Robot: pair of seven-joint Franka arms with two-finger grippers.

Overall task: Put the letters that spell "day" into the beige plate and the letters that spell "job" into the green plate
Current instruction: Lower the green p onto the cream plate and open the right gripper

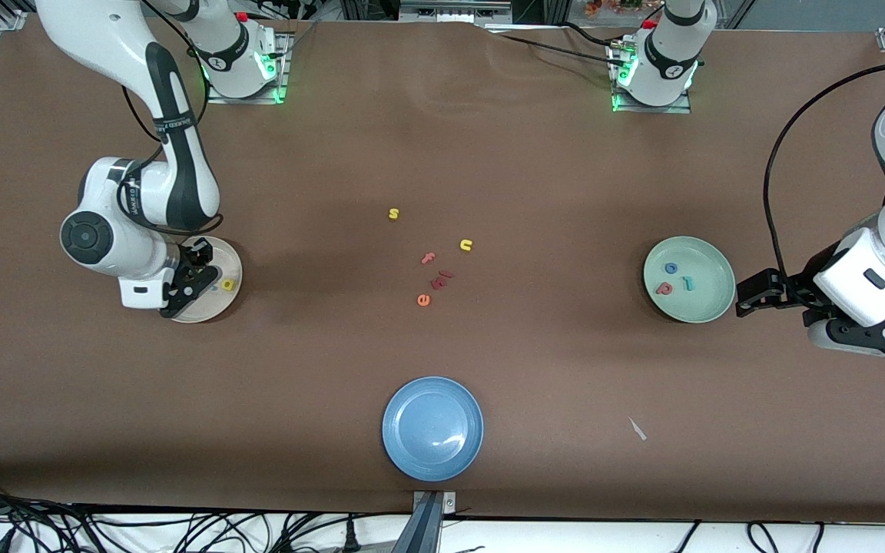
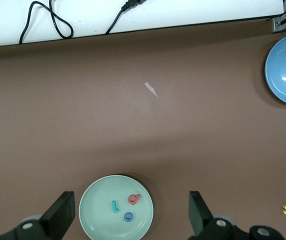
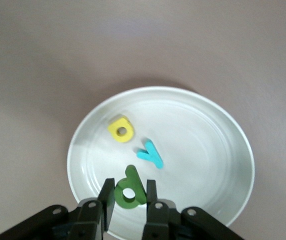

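Observation:
My right gripper (image 3: pixel 129 189) is shut on the dark green "d" (image 3: pixel 132 176) and holds it low over the beige plate (image 3: pixel 218 125). On that plate lie the yellow "a" (image 3: pixel 121 129) and the teal "y" (image 3: pixel 150 155). In the front view the right gripper (image 1: pixel 199 270) hangs over the beige plate (image 1: pixel 181 313) at the right arm's end. The green plate (image 1: pixel 711 261) at the left arm's end holds the blue "o" (image 1: pixel 671 268), the pinkish-red "b" (image 1: pixel 664 289) and the teal "j" (image 1: pixel 689 283). My left gripper (image 1: pixel 750 296) waits open beside it, holding nothing.
A blue plate (image 1: pixel 432 428) sits near the front edge. Loose letters lie mid-table: a yellow "s" (image 1: pixel 393 214), a yellow "u" (image 1: pixel 465 245), a pink "f" (image 1: pixel 428 258), an orange "e" (image 1: pixel 423 300) and dark red pieces (image 1: pixel 439 281). A white scrap (image 1: pixel 637 428) lies toward the left arm's end.

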